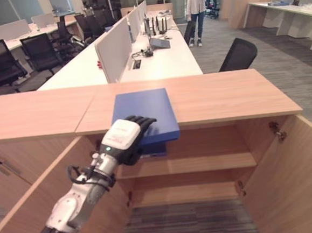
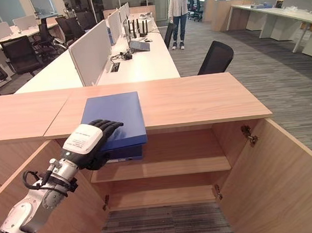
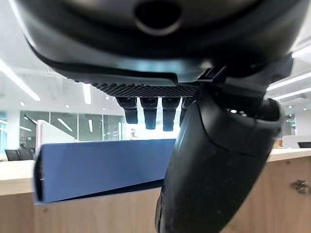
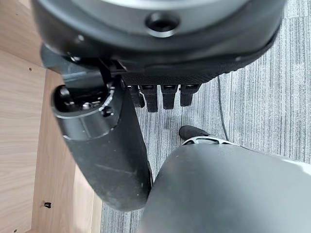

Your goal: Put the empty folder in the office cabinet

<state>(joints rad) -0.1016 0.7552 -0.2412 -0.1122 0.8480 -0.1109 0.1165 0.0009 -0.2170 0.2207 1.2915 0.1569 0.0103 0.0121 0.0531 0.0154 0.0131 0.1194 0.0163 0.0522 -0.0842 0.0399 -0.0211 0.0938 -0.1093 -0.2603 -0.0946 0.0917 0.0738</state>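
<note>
The blue folder (image 1: pixel 143 115) lies flat on the cabinet top (image 1: pixel 224 95), near its front edge and left of the middle, with its near end jutting out past that edge over the open cabinet (image 1: pixel 203 164). The left hand (image 1: pixel 126 139) meets that overhanging near end: its fingers (image 1: pixel 144 120) lie over the top face, and in the left wrist view the thumb (image 3: pixel 214 165) rises in front of the folder's front edge, so the hand looks spread round it rather than closed. The right hand (image 4: pixel 146 97) hangs low over the carpet beside the right door (image 1: pixel 290 176), fingers loosely bent and holding nothing. To do this step well, the grip should be firm on both faces before the folder is drawn clear of the front edge, since its far part rests on the wood. Then it should be lowered level and slid onto 1 of the 2 shelves (image 1: pixel 203 164) inside, keeping clear of both open doors.
</note>
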